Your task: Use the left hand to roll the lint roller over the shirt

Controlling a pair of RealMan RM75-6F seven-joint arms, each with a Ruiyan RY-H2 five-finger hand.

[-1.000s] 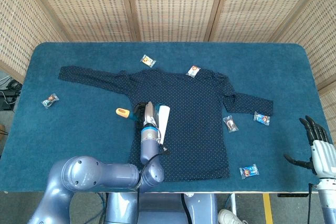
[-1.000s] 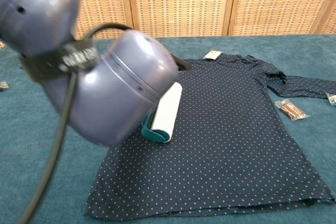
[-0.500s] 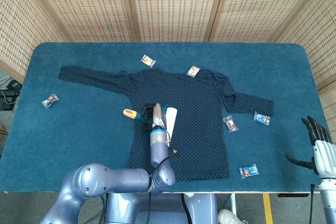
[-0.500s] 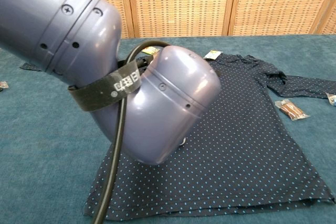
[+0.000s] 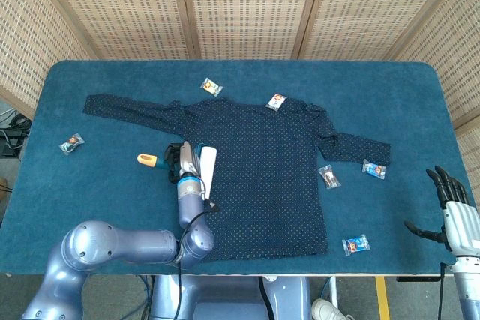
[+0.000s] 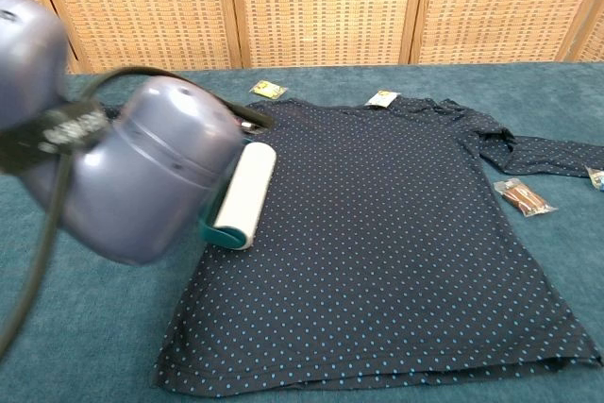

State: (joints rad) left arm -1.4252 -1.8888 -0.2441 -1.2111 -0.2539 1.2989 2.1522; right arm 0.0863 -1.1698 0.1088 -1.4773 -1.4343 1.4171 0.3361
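The dark dotted shirt [image 5: 270, 170] lies spread flat on the blue table [image 5: 112, 103], seen closer in the chest view [image 6: 396, 233]. The lint roller's white head [image 5: 206, 171] rests on the shirt's left edge, and its orange handle end [image 5: 146, 160] points left. My left hand [image 5: 182, 162] grips the handle between the two. In the chest view the roller head [image 6: 244, 191] shows beside my left arm [image 6: 132, 176], which hides the hand. My right hand [image 5: 450, 204] hangs open off the table's right front corner.
Small snack packets lie around the shirt: one at the collar [image 5: 277, 100], one behind it [image 5: 211, 87], one at far left [image 5: 72, 142], three at right [image 5: 328, 176] [image 5: 373, 168] [image 5: 355, 244]. Wicker screens [image 5: 240, 5] stand behind the table.
The roller and left hand moved right across the shirt, then back left to its left edge. The right hand has hardly moved.
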